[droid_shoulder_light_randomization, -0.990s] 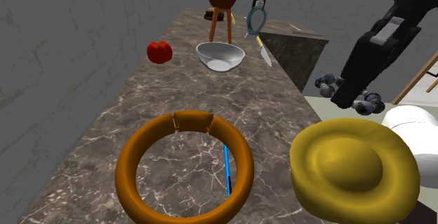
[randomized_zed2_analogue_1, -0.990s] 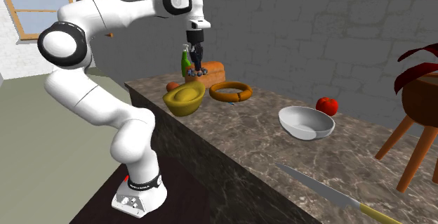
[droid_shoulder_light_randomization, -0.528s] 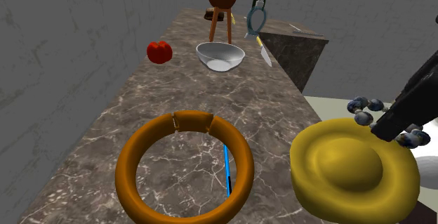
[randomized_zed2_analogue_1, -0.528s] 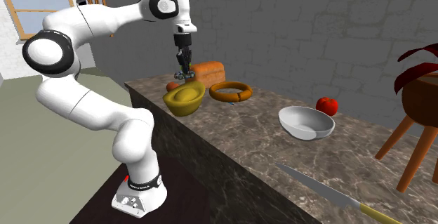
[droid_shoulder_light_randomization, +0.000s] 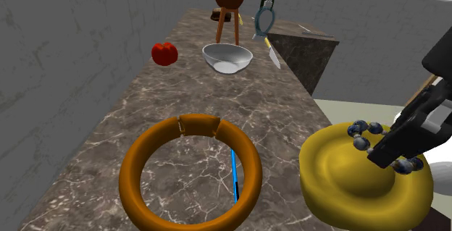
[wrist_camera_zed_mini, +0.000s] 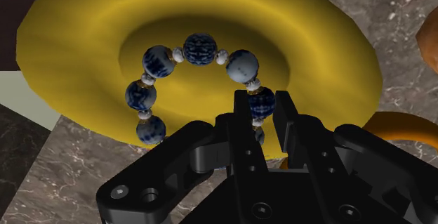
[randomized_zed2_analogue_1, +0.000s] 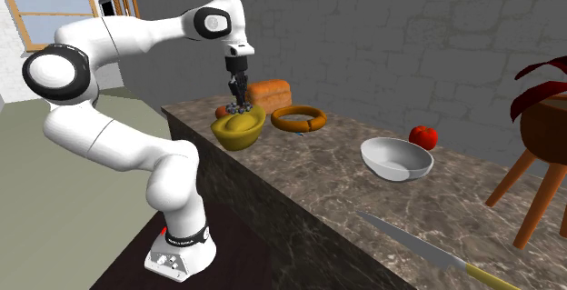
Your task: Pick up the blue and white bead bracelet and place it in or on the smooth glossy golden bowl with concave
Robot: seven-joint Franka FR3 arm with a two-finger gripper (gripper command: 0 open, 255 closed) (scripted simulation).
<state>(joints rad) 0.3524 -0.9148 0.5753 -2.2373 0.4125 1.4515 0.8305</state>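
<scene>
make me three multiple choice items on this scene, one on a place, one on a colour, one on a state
1. Where is the bead bracelet?
A. over the golden bowl
B. in the white bowl
C. on the floor

2. What colour is the large ring on the counter?
A. green
B. orange-brown
C. white

3. The gripper is:
A. open, empty
B. shut on nothing
C. shut on the bracelet

Answers: 1 A, the beads hang above the bowl's hollow; 2 B, its band is orange-brown; 3 C, the fingers clasp it.
</scene>
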